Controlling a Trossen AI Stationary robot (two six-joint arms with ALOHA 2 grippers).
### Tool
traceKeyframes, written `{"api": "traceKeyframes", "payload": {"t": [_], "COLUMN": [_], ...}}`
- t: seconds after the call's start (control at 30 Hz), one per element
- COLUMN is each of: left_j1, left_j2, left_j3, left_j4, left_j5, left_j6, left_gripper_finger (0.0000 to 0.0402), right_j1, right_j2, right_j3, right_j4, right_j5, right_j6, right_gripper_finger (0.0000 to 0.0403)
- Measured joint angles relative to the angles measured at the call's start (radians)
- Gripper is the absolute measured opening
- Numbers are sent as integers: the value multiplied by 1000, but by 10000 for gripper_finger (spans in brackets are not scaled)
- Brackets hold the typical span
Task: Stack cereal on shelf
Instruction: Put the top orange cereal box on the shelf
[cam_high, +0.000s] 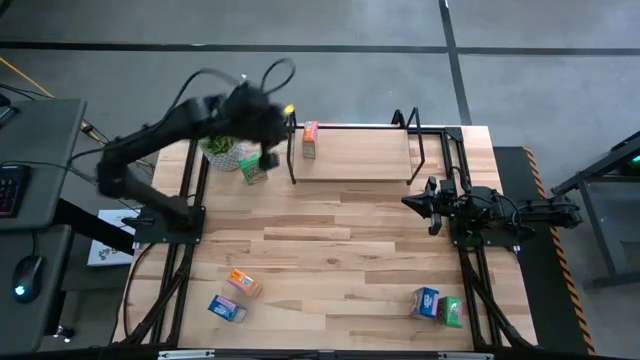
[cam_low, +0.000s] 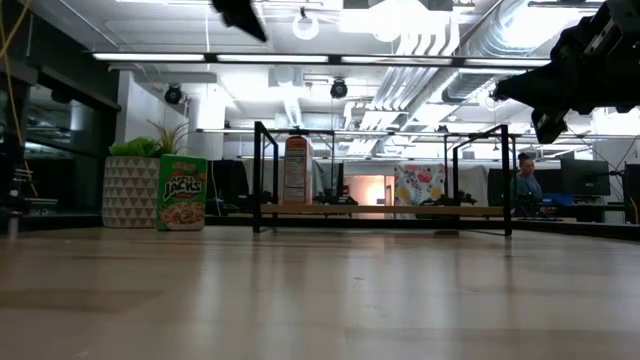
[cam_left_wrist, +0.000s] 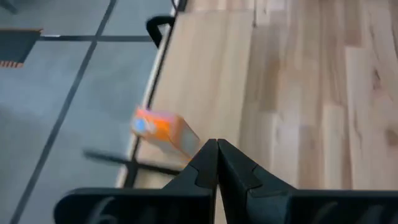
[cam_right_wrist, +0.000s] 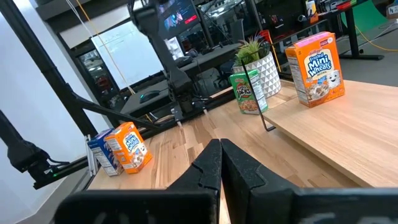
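Note:
The shelf (cam_high: 360, 155) stands at the table's far edge, and one orange cereal box (cam_high: 310, 140) stands upright on its board's left part (cam_low: 296, 170). My left gripper (cam_high: 269, 158) hovers shut and empty high over the shelf's left end (cam_left_wrist: 216, 149); the orange box (cam_left_wrist: 163, 129) shows below it. A green box (cam_high: 252, 168) stands on the table beside the potted plant (cam_high: 222, 150). An orange box (cam_high: 243, 283) and a blue box (cam_high: 227, 308) sit near-left. Another blue box (cam_high: 425, 300) and a green one (cam_high: 452, 312) sit near-right. My right gripper (cam_high: 412, 203) waits shut above the table's right side.
The shelf's black upright end frames (cam_high: 292, 150) (cam_high: 418, 150) stand at either end of the board. The plant's patterned pot (cam_low: 135, 190) sits at the far left corner. Bare tabletop (cam_high: 340, 250) lies between the shelf and the near boxes. A person (cam_low: 527, 180) sits in the room behind.

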Motion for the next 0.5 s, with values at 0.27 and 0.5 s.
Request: {"api": "traceKeyframes", "payload": {"t": [0.27,0.5], "left_j1": [-141,-112], "left_j2": [-355,-375], "left_j3": [-483,-542], "left_j4": [210,187], "left_j5": [-275,-377], "left_j6": [-94,-208], "left_gripper_finger": [0,55], "right_j1": [0,0], "right_j2": [0,0], "right_j3": [0,0], "right_j4": [0,0], "right_j5": [0,0], "right_j6": [0,0], "right_gripper_finger": [0,0]}}
